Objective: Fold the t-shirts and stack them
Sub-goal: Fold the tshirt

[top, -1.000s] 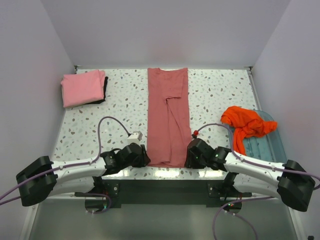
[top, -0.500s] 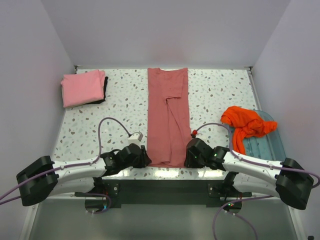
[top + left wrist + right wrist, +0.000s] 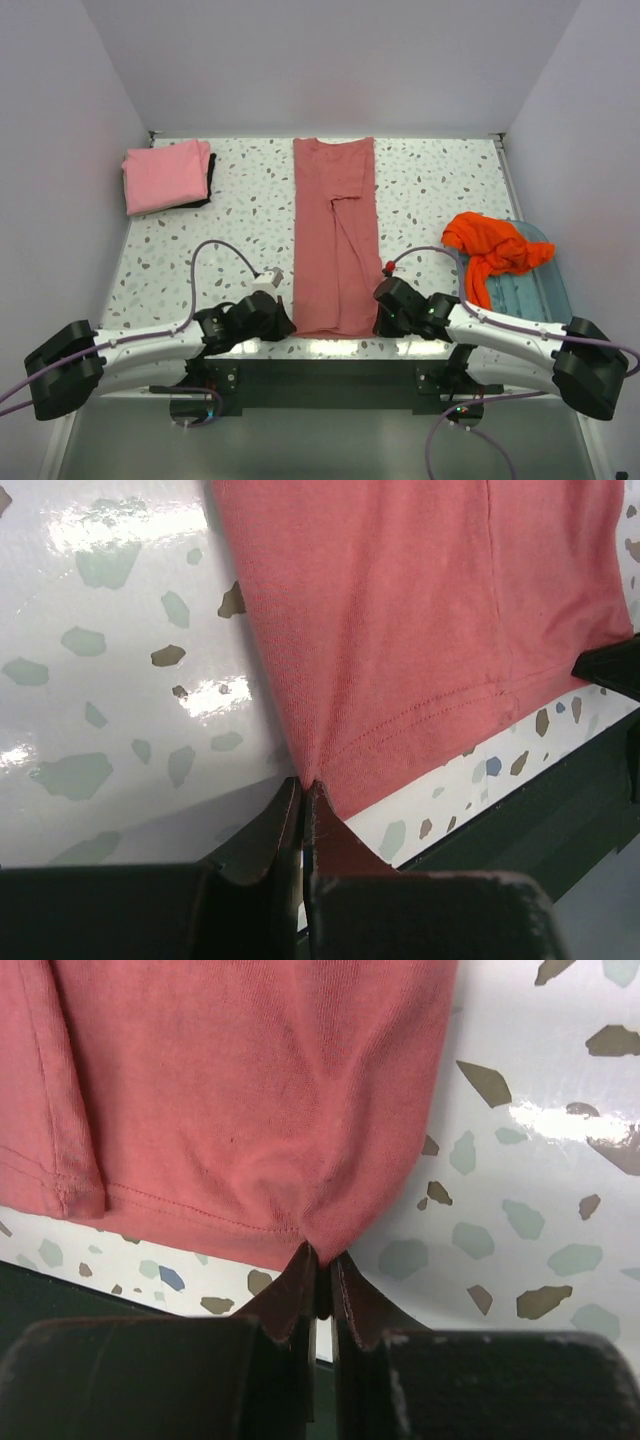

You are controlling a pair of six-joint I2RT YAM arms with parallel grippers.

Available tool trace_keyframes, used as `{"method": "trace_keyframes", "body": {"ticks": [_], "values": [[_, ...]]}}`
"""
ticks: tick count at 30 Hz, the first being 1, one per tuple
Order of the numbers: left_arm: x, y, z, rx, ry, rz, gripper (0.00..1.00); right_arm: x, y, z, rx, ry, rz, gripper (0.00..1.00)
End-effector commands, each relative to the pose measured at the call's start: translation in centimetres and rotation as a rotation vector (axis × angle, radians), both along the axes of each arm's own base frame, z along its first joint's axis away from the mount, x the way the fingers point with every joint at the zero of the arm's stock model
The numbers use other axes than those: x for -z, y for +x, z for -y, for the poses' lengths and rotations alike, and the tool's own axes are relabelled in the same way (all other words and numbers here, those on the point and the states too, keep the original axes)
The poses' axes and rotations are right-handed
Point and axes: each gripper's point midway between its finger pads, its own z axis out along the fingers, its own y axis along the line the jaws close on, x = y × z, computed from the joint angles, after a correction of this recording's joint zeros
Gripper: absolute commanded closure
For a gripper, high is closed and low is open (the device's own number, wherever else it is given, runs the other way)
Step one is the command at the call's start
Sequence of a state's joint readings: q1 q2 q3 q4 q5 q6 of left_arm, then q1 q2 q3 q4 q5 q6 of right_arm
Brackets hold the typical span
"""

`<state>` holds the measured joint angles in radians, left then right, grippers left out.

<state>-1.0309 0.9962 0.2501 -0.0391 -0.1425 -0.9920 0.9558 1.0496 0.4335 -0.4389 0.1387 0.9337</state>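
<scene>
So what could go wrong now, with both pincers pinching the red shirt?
1. The left pincer and right pincer each grip only a tiny hem corner of the rose-red shirt, so the cloth might slip out when lifted.
2. The shirt is folded into a long strip; if one arm moves ahead, it could twist or fall open.
</scene>
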Motion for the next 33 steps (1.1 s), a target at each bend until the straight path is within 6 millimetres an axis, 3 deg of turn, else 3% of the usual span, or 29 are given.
{"method": "trace_keyframes", "body": {"ticks": [1, 9, 15, 25, 29, 33], "values": [[0.4, -1.5, -1.0, 0.046, 0.024, -0.022, 1.00, -0.5, -0.5, 1.0, -0.004, -0.024, 0.005, 1.00], [-0.9, -2.7, -0.6, 0.112, -0.037, -0.017, 1.00, -1.4, -2.1, 1.6, -0.044, -0.025, -0.023, 1.00], [-1.0, -4.3, -0.1, 0.160, -0.053, -0.037, 1.00, -0.8, -4.1, 1.6, -0.071, -0.033, -0.055, 1.00], [-2.2, -6.6, 1.0, 0.170, -0.081, -0.029, 1.00, -1.5, -7.8, -0.4, -0.159, -0.061, -0.043, 1.00], [-3.5, -5.8, 1.2, 0.129, -0.074, 0.002, 1.00, -3.3, -7.2, -1.2, -0.141, -0.058, 0.016, 1.00], [-7.1, -3.6, 1.5, 0.054, -0.087, 0.096, 1.00, -6.4, -5.1, -0.8, -0.086, -0.047, 0.125, 1.00]]}}
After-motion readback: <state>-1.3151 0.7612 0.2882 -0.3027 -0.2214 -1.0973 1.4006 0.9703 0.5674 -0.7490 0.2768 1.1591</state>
